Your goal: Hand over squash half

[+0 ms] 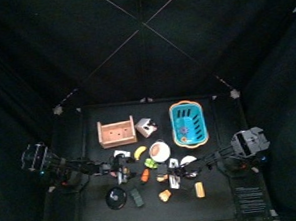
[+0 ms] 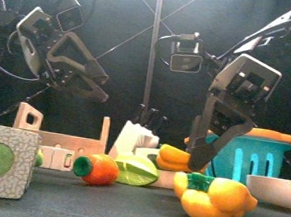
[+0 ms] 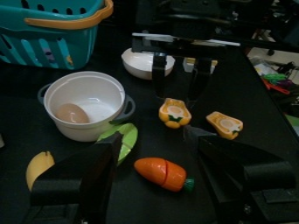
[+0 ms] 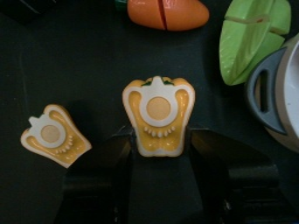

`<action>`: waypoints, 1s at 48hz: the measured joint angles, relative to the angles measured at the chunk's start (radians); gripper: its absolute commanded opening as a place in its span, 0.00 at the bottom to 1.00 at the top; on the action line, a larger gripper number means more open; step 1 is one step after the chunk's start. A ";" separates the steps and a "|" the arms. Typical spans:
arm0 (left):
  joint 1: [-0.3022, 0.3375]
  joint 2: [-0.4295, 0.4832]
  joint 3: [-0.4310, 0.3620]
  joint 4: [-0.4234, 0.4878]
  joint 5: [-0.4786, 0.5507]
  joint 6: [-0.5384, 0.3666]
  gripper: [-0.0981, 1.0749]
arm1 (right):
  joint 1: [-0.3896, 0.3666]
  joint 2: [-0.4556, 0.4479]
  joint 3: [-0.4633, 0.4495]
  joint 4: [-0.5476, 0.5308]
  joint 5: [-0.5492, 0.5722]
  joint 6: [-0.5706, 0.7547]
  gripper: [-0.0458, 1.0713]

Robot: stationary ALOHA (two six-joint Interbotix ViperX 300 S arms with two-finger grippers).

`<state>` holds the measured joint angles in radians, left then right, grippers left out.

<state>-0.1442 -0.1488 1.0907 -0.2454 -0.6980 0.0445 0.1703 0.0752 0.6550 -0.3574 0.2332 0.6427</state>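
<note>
Two yellow squash halves are cut side up, one of them on the black table. My right gripper (image 4: 162, 140) is closed on one squash half (image 4: 158, 112), one jaw on each side of it, and holds it off the table. The other squash half (image 4: 52, 136) lies apart beside it. In the left wrist view the right gripper (image 3: 179, 83) holds the same squash half (image 3: 176, 112), with the second half (image 3: 225, 124) next to it. My left gripper (image 3: 158, 150) is open and empty, off to the left and facing them.
A carrot (image 3: 162, 172), a green piece (image 3: 122, 138), a banana (image 3: 41, 166) and a white pot (image 3: 82, 105) lie near the squash. A teal basket (image 1: 189, 123) and a wooden crate (image 1: 117, 133) stand behind. A yellow pepper (image 2: 213, 197) sits at the front edge.
</note>
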 measured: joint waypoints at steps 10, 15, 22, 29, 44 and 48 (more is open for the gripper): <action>0.002 0.000 -0.046 -0.044 0.000 -0.020 0.88 | -0.006 -0.048 -0.021 -0.035 0.044 0.000 0.64; -0.008 0.000 -0.109 -0.143 0.002 -0.064 0.88 | -0.014 -0.072 -0.038 -0.071 0.060 0.000 0.64; -0.051 0.026 -0.167 -0.316 0.011 -0.175 0.88 | -0.028 -0.097 -0.060 -0.115 0.081 0.000 0.64; -0.075 0.063 -0.175 -0.422 0.012 -0.285 0.88 | -0.038 -0.109 -0.072 -0.152 0.103 0.000 0.64; -0.083 0.140 -0.202 -0.387 0.012 -0.420 0.89 | -0.043 -0.114 -0.077 -0.190 0.114 -0.002 0.64; -0.083 0.166 -0.213 -0.365 0.012 -0.454 0.89 | -0.044 -0.115 -0.081 -0.206 0.114 -0.002 0.64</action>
<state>-0.2270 0.0169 0.8774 -0.6105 -0.6857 -0.4096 0.1258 -0.0399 0.5737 -0.5630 0.3467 0.6412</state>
